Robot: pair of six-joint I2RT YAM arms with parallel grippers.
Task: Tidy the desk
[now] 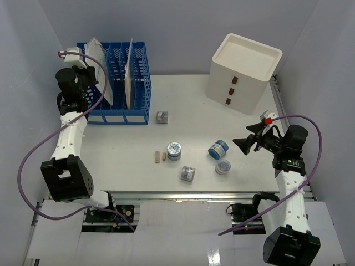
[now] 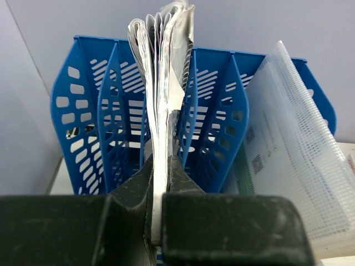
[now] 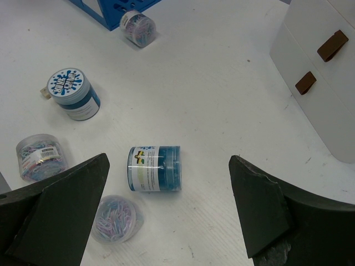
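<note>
Left jaws pinching papers (image 2: 163, 111), right jaws spread over desk (image 3: 222, 83)

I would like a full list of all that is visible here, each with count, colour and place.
desk: one, white, under everything.
rack: one, blue, far left.
papers: one bundle, white, in a rack slot.
pouch: one, clear mesh, in another rack slot.
drawer box: one, white with brown handles, far right.
blue jars: two, mid-desk; one upright, one on its side.
clear jars: three, coloured clips inside; one by the rack, two nearer the front.
tan blocks: two, left of the upright blue jar.
left gripper: black, shut on the papers.
right gripper: black, open, above the lying blue jar.
</note>
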